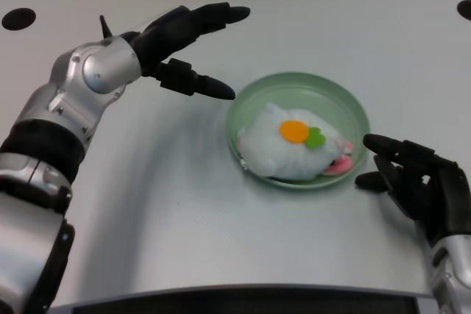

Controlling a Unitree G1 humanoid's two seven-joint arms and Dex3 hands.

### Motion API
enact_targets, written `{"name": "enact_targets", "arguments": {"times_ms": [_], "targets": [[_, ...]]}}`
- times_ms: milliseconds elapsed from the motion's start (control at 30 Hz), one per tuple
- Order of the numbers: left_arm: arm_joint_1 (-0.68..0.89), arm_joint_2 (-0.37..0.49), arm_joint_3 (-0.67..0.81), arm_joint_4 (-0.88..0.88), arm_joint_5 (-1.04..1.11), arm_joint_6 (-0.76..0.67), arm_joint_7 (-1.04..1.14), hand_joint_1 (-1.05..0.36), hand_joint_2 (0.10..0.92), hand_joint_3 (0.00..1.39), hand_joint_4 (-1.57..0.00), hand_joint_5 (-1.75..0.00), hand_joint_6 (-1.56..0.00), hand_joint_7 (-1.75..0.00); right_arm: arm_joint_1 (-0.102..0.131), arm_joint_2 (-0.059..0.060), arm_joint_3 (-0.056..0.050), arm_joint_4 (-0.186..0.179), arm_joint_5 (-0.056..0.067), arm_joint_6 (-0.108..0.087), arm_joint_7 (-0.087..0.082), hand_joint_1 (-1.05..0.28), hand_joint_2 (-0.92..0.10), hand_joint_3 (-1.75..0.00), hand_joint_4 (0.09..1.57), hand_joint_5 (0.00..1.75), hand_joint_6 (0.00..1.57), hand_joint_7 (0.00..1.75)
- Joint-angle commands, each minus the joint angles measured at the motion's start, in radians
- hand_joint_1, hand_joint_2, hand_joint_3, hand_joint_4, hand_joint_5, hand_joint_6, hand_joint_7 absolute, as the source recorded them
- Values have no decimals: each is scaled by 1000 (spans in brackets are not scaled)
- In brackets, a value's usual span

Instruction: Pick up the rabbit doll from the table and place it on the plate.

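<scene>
Placement looks done, judging from how things lie: the soft white rabbit doll with an orange-and-green carrot patch and pink ears (pixel 294 148) rests inside the shallow pale-green round plate (pixel 254 104), lying on its side and filling most of the dish, with its pink ear tips toward the plate's right rim. The black many-fingered left hand (pixel 180 45) hangs above the white table (pixel 169 211), to the upper left of the plate, apart from both doll and rim. Its fingers are spread and hold nothing, the long ones stretched out to the right across the table and the thumb pointing at the plate's near-left rim.

What remains, I judge, is a clean retreat. Lift the hand up and away to the left rather than sweeping across the dish, since the thumb tip sits close to the rim and a low pass could nudge the plate or catch the plush. Keep the fingers apart while clearing, so nothing snags the fabric
</scene>
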Motion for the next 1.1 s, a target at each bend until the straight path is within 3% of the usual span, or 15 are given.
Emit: {"name": "enact_targets", "arguments": {"times_ms": [33, 133, 233, 400, 600, 667, 767, 900, 1100], "targets": [[60, 23, 34, -44, -43, -10, -18, -838, 921, 39, -193, -110, -214, -66, -2, 0, 2, 5, 0, -7, -4, -406, -921, -177, 863, 858, 1060, 9], [91, 30, 55, -79, -68, 3, -30, -825, 921, 44, -201, -119, -215, -60, -1, -2, 4, 2, -5, -6, -7, -404, -921, -179, 857, 853, 1058, 8], [124, 24, 96, -109, -126, 35, -63, -784, 921, 45, -185, -119, -215, -53, 0, 0, 3, -5, 1, 9, -6, -404, -921, -180, 855, 851, 1054, 6], [201, 18, 153, -177, -215, 59, -98, -757, 921, 52, -196, -139, -215, -43, 2, 2, 4, -8, 3, 5, -3, -404, -921, -177, 858, 851, 1056, 7], [326, 8, 211, -293, -302, 117, -108, -461, 921, 104, -233, -211, -282, -61, 5, 1, 8, -10, -2, -3, -4, -409, -921, -174, 857, 852, 1054, 6], [371, 0, 227, -342, -321, 160, -95, -361, 921, 155, -238, -366, -339, -61, 9, 0, 13, -18, -9, -4, -8, -413, -921, -174, 859, 854, 1057, 7], [400, -6, 238, -389, -327, 201, -87, -343, 921, 170, -225, -496, -373, -55, 11, -1, 15, -22, -10, -2, -10, -414, -921, -177, 856, 853, 1056, 7], [506, -35, 288, -496, -391, 260, -66, -453, 921, 173, -219, -627, -403, -50, 11, 4, 12, -25, 5, 8, -4, -415, -921, -176, 857, 855, 1055, 6], [573, -80, 365, -610, -520, 406, -57, -390, 921, 252, -212, -741, -433, -43, 11, 4, 15, -29, 6, 7, -3, -410, -921, -171, 853, 857, 1058, 7]]}}
